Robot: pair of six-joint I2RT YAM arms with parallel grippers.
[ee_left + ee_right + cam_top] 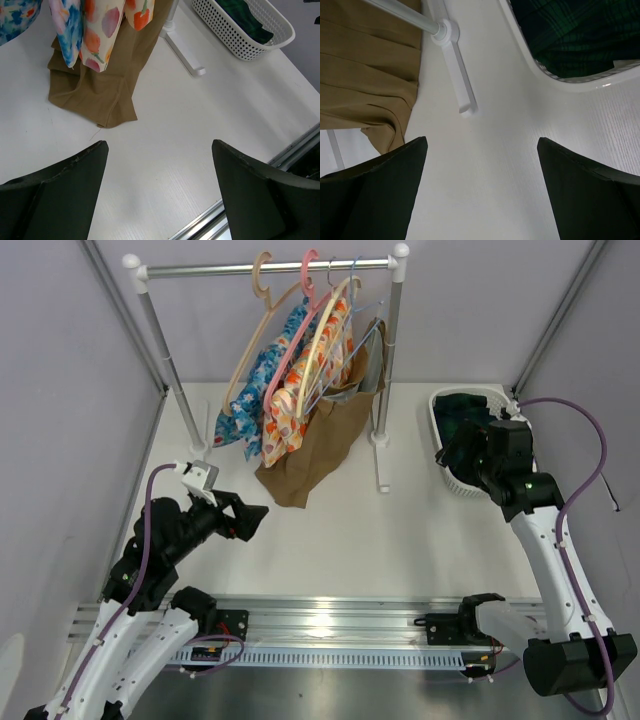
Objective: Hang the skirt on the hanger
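The dark green and navy plaid skirt (462, 412) lies bunched in a white perforated basket (438, 410) at the right of the table; it also shows as the skirt (245, 17) in the left wrist view and the skirt (580, 35) in the right wrist view. The pale cream hanger (322, 340) hangs on the rail among other hangers, with a patterned garment on it. My right gripper (447, 452) hovers open just beside the basket's near-left rim, empty (482, 140). My left gripper (256, 519) stands open over bare table at the left, empty (160, 145).
A white clothes rack (390, 360) stands at the back, its right foot (460, 75) between the left gripper and the basket (225, 30). A brown garment (315, 455) drapes from it onto the table. Blue floral (262, 375) and orange-patterned (300, 390) garments hang beside tan and pink hangers.
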